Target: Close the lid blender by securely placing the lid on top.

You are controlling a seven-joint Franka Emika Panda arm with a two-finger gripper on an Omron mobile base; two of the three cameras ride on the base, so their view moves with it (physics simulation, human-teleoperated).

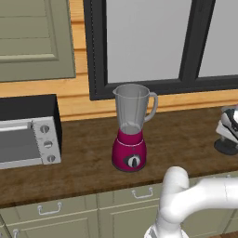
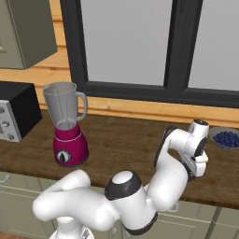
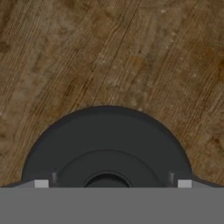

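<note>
The blender [image 1: 130, 135] [image 2: 67, 126] stands on the wooden counter, with a magenta base, a black dial and an open clear jar with nothing on its rim. Far to its right the round black lid [image 3: 107, 144] [image 1: 225, 148] lies flat on the counter. My gripper [image 3: 112, 183] [image 1: 228, 132] points straight down, close over the lid. It is open, and its fingertips [image 3: 41, 183] stand wide apart on either side of the raised centre knob. In the right base view my own forearm hides the lid and the fingers.
A silver toaster oven [image 1: 28, 139] [image 2: 11, 116] sits at the counter's left end. A bowl of blueberries [image 2: 227, 138] stands at the back right, near my hand. Bare wooden counter [image 1: 181, 139] lies between blender and lid. A dark-framed window runs behind.
</note>
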